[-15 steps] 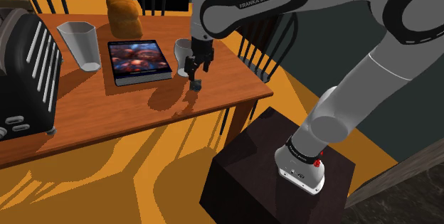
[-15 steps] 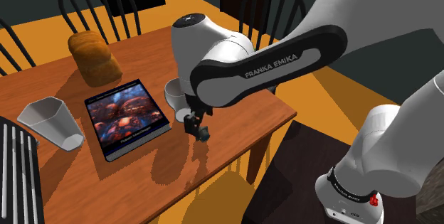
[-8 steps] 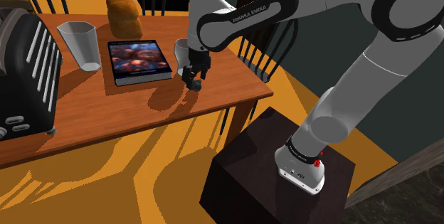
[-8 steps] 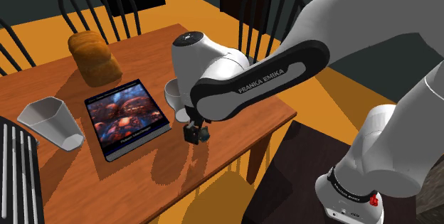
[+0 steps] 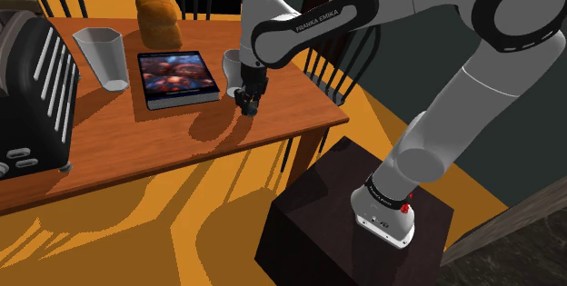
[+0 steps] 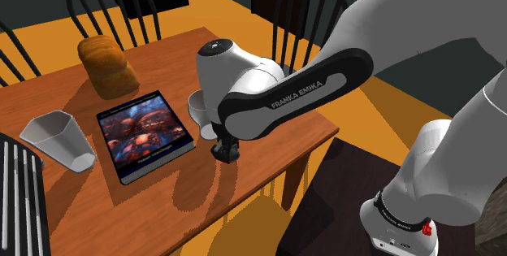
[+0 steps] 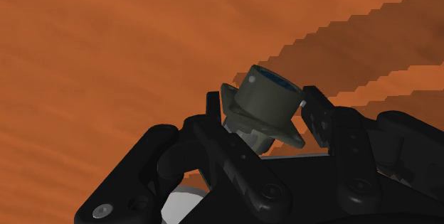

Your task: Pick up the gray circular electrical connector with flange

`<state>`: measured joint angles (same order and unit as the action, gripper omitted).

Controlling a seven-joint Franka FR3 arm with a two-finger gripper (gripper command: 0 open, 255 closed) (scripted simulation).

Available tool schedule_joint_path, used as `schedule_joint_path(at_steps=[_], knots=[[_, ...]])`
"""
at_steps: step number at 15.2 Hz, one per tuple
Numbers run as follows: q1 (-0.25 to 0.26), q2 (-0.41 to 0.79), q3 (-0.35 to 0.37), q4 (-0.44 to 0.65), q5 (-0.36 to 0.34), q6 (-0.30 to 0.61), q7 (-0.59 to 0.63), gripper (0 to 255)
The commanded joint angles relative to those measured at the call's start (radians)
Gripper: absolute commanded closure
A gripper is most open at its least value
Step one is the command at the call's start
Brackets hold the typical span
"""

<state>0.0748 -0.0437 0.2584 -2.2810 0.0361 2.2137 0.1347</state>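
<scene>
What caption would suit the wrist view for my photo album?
Black end effector straddling a gray flanged circular connector, wooden table behind.

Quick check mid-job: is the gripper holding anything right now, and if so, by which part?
The gripper appears to clasp the gray flanged circular connector, with its fingers pressing on opposite edges of the flange.

connector (image 7: 265, 98): dull grey-green, bluish face
gripper (image 7: 263, 114): black all over
table (image 5: 109, 148): reddish-brown wood grain, darker shadow patches
book (image 5: 177, 75): dark cover, blotchy red-orange and blue picture
loaf (image 5: 156, 16): golden brown
cup (image 5: 102, 55): pale grey
toaster (image 5: 32, 93): black, light stripes
stand (image 5: 318, 221): dark brown
floor (image 5: 136, 239): orange-yellow
</scene>
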Motion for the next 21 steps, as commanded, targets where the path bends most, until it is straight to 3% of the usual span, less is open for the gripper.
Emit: schedule_joint_path(at_steps=[1, 4, 21], knots=[[0.000, 0.000, 0.000, 0.000, 0.000, 0.000, 0.000, 255], [0.000, 0.000, 0.000, 0.001, 0.000, -0.001, 0.000, 255], [-0.001, -0.089, -0.007, 0.119, 0.019, -0.207, -0.013, 255]])
